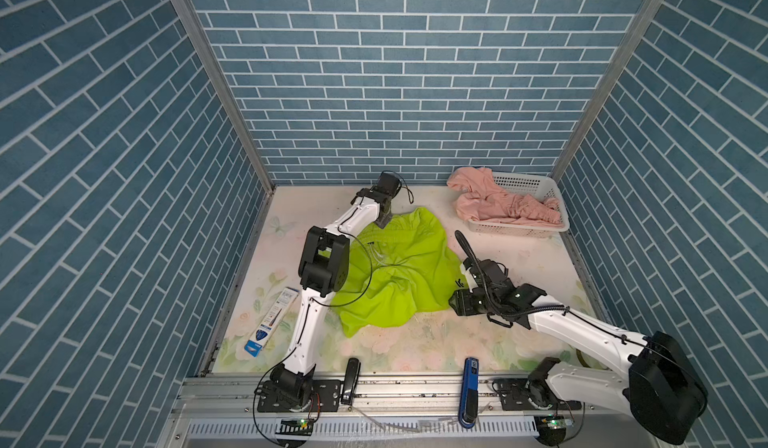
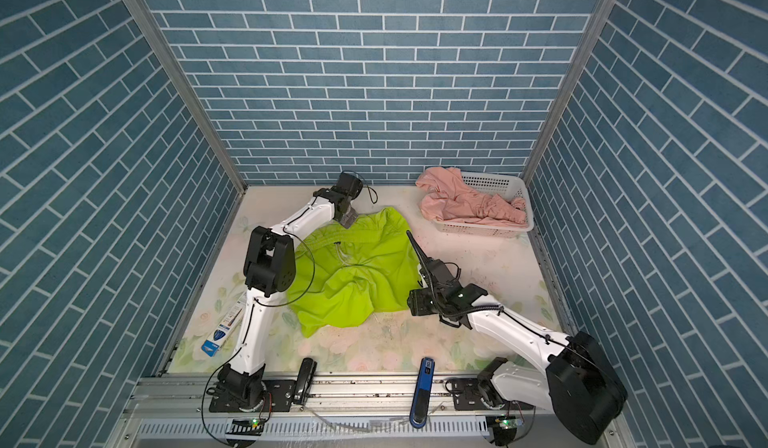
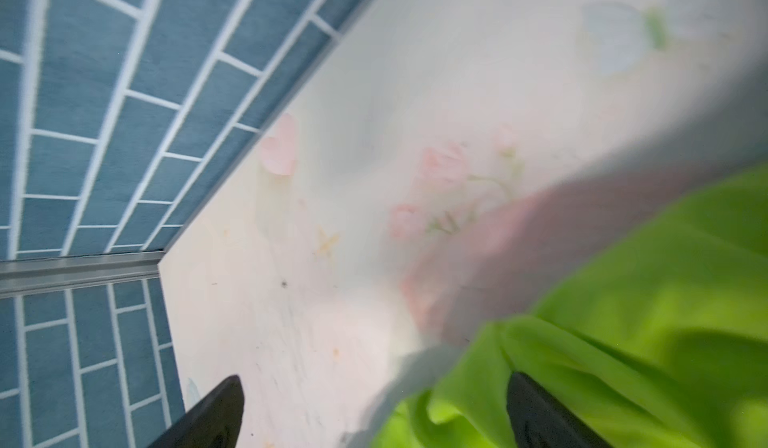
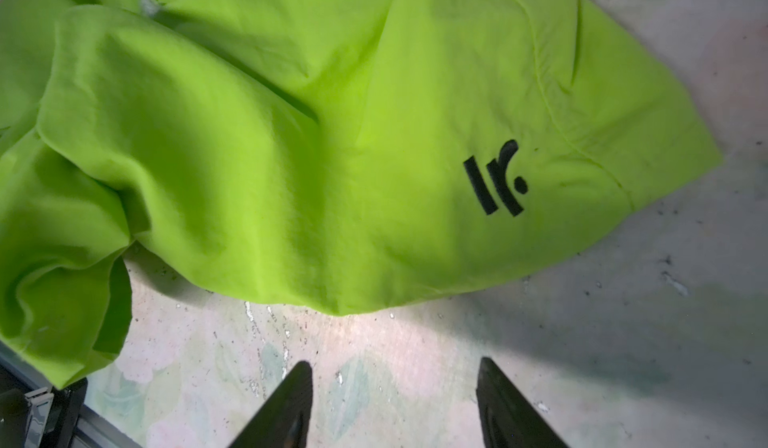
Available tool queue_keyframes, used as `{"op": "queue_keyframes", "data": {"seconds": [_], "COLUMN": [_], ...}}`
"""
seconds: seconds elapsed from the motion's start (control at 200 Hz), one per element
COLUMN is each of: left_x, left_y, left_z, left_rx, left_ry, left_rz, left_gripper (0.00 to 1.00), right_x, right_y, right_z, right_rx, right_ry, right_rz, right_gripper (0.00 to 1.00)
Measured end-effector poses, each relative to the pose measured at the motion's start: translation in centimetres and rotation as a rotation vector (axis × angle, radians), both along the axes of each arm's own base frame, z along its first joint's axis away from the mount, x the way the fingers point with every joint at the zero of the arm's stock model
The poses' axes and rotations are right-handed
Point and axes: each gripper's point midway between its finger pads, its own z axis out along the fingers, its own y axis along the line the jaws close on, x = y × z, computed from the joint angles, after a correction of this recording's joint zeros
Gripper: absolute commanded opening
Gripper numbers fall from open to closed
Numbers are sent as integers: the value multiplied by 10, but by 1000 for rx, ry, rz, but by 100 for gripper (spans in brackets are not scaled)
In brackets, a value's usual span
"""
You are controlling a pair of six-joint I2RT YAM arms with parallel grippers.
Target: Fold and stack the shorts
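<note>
Right end effector (image 4: pixel 395 367), jaws apart and empty, hovers at the near hem of the lime-green shorts (image 1: pixel 399 275). The left end effector (image 3: pixel 374 383), wide apart, is at their far edge. The shorts lie crumpled mid-tabletop (image 1: pixel 519 254), so an uneven pinch could bunch them. The pink shorts (image 1: pixel 498 207) sit in the far-right basket (image 1: pixel 536 184).

Up high at the front in both top views, staring down across the whole worktop (image 1: pixel 523 254) to the back wall (image 1: pixel 395 92). Left wrist: tight in, blurred, over the edge of the lime-green shorts (image 3: pixel 665 284). Right wrist: close above the same shorts.
</note>
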Motion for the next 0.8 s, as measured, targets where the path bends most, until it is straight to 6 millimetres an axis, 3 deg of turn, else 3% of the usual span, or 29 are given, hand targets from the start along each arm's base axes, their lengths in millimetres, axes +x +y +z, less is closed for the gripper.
{"op": "queue_keyframes", "data": {"seconds": [0.12,0.215,0.28,0.395,0.48,0.545,0.65,0.8], "left_x": [11,-8,-38,-91,-115,-126,-128,-116], "left_y": [16,10,-15,-86,-129,-146,-151,-130], "left_z": [16,23,23,27,25,18,-3,-40], "left_rx": [-56,-116,-169,-271,-318,-328,-319,-203], "left_ry": [-2,41,97,161,178,186,194,176], "left_rz": [37,-3,-74,-216,-273,-265,-207,-81], "left_gripper": [100,100,100,100,100,100,100,100], "right_x": [1,2,3,4,3,2,1,-1], "right_y": [-2,-3,-3,-2,-3,-4,-5,-7], "right_z": [-1,-1,0,1,0,-1,-4,-6], "right_rx": [-9,-11,-10,0,6,9,16,35], "right_ry": [-2,-6,-10,-21,-28,-32,-31,-33], "right_rz": [-8,-10,-12,-15,-17,-18,-29,-48], "right_gripper": [64,64,64,64,65,64,65,65]}}
